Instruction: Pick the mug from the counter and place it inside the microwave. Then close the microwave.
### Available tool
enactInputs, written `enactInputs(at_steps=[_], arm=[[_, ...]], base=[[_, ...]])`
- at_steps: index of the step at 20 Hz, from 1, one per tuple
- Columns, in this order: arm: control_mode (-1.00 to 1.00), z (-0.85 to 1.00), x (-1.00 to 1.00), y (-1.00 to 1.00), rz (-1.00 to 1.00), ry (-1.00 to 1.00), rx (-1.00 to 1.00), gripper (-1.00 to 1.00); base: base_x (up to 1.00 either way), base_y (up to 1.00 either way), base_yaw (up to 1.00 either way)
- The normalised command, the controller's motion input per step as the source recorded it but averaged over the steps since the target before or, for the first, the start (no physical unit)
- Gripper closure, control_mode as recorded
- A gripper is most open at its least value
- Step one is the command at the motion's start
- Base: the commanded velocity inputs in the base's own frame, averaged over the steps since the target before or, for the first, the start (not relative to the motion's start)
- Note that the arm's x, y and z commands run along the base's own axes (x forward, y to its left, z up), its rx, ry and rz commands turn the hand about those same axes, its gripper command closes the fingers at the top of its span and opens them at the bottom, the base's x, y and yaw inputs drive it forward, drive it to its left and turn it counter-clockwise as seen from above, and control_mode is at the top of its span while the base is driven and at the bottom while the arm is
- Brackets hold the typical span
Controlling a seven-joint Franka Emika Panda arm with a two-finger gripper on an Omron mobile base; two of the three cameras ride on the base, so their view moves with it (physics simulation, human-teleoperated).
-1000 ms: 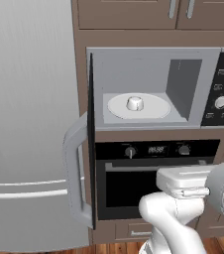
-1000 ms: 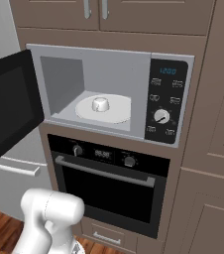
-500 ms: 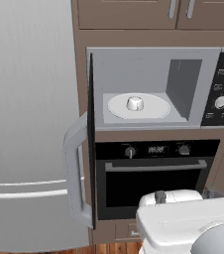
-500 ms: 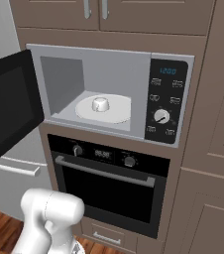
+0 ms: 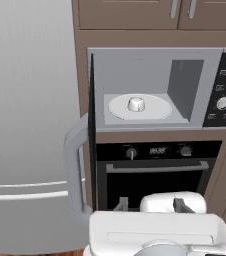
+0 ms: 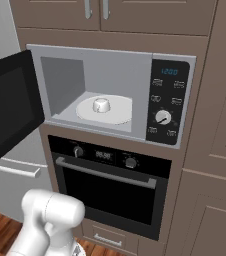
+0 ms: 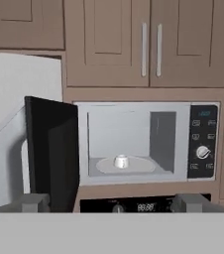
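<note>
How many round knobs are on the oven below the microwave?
2, in a row along the oven's black top panel: left knob and right knob, with the display between them.

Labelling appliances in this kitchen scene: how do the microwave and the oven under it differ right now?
The microwave has its door swung open; the oven below is shut. The microwave's grey cavity shows a white turntable with the mug on it; the oven's glass is dark. The microwave has a side control panel; the oven's knobs sit above its door. Both are built into brown cabinetry.
</note>
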Motion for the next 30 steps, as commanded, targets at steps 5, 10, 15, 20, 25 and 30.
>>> enactInputs(at_steps=[5,10,15,20,25,30], arm=[[-1.00,0.00,0.12,0.35,-0.27,0.00,0.00,-1.00],[-1.00,-0.10,0.43,0.20,-0.28,0.02,0.00,-1.00],[-1.00,-0.16,0.44,0.23,-0.25,0.05,0.00,-1.00],[-1.00,-0.14,0.06,0.33,-0.12,0.00,0.00,-1.00],[-1.00,-0.04,0.04,0.13,-0.03,0.00,0.00,-1.00],[-1.00,-0.25,0.08,0.08,-0.01,0.00,0.00,-1.00]], base=[[0.00,0.00,0.00],[0.00,0.00,0.00],[0.00,0.00,0.00],[0.00,0.00,0.00],[0.00,0.00,0.00],[0.00,0.00,0.00]])
